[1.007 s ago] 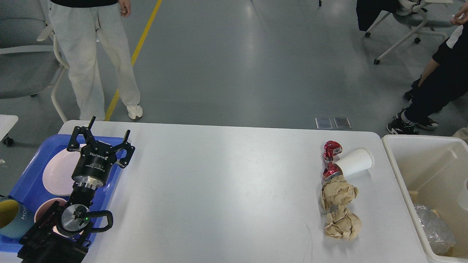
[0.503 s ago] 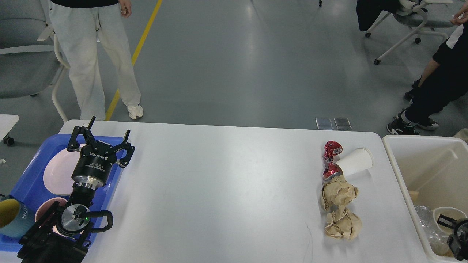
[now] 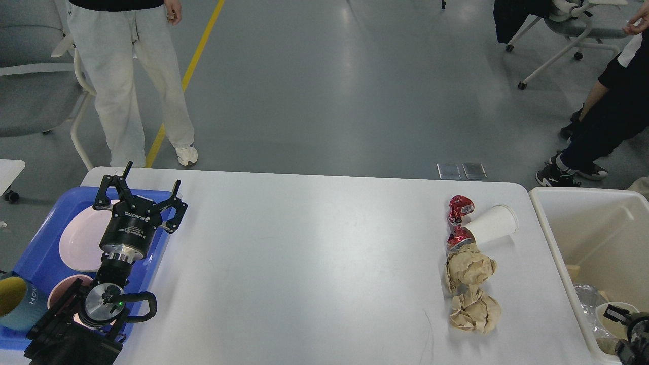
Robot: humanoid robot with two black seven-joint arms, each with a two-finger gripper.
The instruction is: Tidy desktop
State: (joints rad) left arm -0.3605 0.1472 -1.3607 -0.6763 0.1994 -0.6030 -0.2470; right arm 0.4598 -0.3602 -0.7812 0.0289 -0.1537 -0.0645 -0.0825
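The white desktop (image 3: 304, 253) carries a row of rubbish near its right end: a white paper cup (image 3: 492, 224) on its side, two crumpled red wrappers (image 3: 460, 209) (image 3: 459, 237) and two brown paper balls (image 3: 469, 268) (image 3: 475, 310). My left gripper (image 3: 152, 175) is open and empty, pointing level, away from me, above the right edge of the blue tray (image 3: 35, 253). My right gripper (image 3: 628, 329) shows only partly at the bottom right, inside the cream bin (image 3: 547, 228), next to a white cup rim (image 3: 611, 313). Its fingers cannot be told apart.
The blue tray holds a pink plate (image 3: 78, 238), a pink bowl (image 3: 61, 296) and a teal mug (image 3: 15, 304). Clear plastic (image 3: 590, 299) lies in the bin. A person (image 3: 132, 76) stands beyond the table's far left; another sits at the far right.
My right gripper has come into view in the bin at the bottom right, beside a white cup, and sank clearly lower. The left arm has not moved.
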